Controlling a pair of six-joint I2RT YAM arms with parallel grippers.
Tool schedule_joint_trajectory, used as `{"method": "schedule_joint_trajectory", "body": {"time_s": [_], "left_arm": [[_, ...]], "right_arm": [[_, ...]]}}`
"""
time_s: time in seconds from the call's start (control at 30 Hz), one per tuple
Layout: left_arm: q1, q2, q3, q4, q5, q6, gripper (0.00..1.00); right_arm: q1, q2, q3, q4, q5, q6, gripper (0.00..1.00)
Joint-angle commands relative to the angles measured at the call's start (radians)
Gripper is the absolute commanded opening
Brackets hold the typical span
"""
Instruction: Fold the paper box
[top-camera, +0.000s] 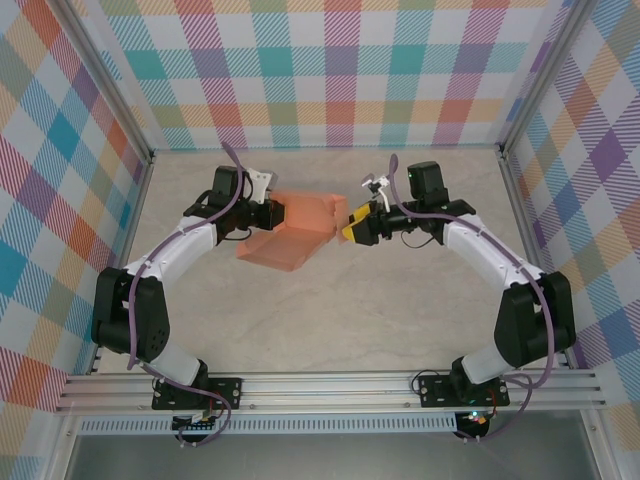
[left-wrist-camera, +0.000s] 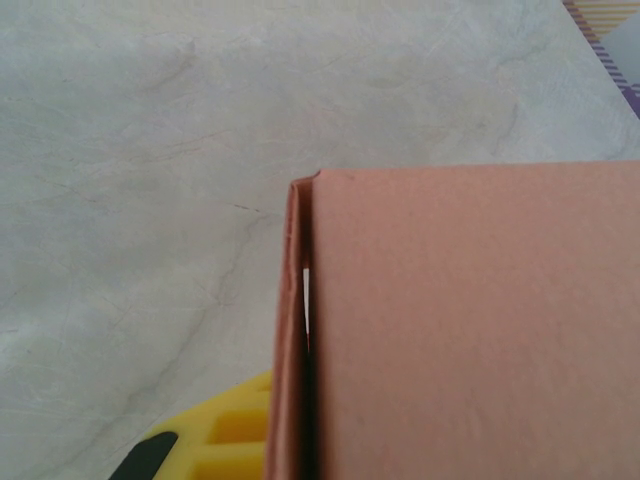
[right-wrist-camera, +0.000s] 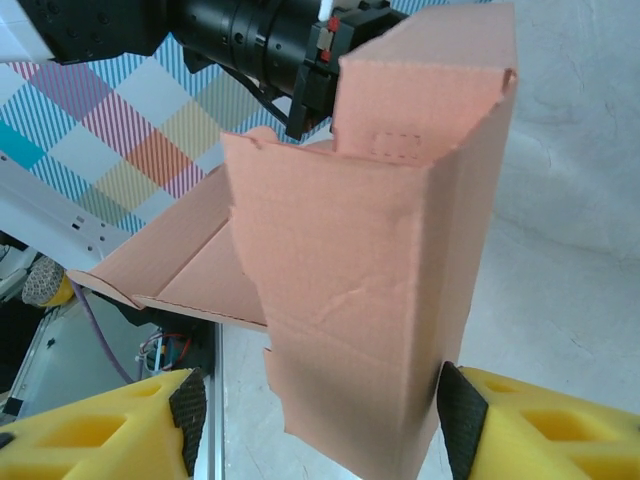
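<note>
Sitting between fingers of the right gripper (right-wrist-camera: 315, 420), the paper box (right-wrist-camera: 370, 290)

Surface: pale grey marble-patterned tabletop (top-camera: 330, 330). Salmon-orange thin-card box (top-camera: 290, 235) over its centre; contact between flap and tabletop cannot be told.

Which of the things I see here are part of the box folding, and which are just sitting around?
In the job: paper box; left gripper, shut on one of its panels; right gripper, open astride it.

Just there: table; checked walls; metal rail; purple cable.
</note>
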Motion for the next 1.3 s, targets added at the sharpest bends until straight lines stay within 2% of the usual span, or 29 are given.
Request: {"method": "schedule_joint_trajectory", "body": {"time_s": [0.0, 0.2, 0.5, 0.67, 0.77, 0.9, 0.97, 1.1, 1.27], "left_arm": [[0.002, -0.027, -0.004, 0.023, 0.010, -0.009, 0.00], [0.003, -0.028, -0.009, 0.021, 0.006, -0.009, 0.00], [0.003, -0.024, -0.003, 0.012, -0.001, -0.012, 0.00], [0.003, -0.021, -0.002, 0.006, -0.015, -0.016, 0.00], [0.003, -0.018, -0.004, 0.010, -0.018, -0.022, 0.00], [0.003, -0.015, -0.010, 0.012, -0.037, -0.041, 0.00], [0.003, -0.010, -0.008, 0.009, -0.044, -0.048, 0.00], [0.003, -0.005, -0.004, 0.001, -0.070, -0.054, 0.00], [0.002, -0.001, 0.004, -0.016, -0.140, -0.076, 0.00]], "right_arm": [[0.008, 0.024, 0.032, 0.015, -0.033, 0.016, 0.61], [0.049, 0.018, 0.011, 0.094, 0.137, 0.114, 0.54], [0.131, 0.011, 0.019, 0.111, 0.321, 0.142, 0.50], [0.187, -0.006, 0.020, 0.120, 0.497, 0.192, 0.50], [0.224, -0.024, 0.006, 0.153, 0.638, 0.265, 0.50], [0.253, -0.041, -0.021, 0.203, 0.756, 0.355, 0.50], [0.265, -0.036, -0.023, 0.222, 0.761, 0.379, 0.51], [0.266, -0.044, -0.019, 0.251, 0.694, 0.419, 0.53], [0.266, -0.062, 0.024, 0.202, 0.679, 0.436, 0.57]]}}
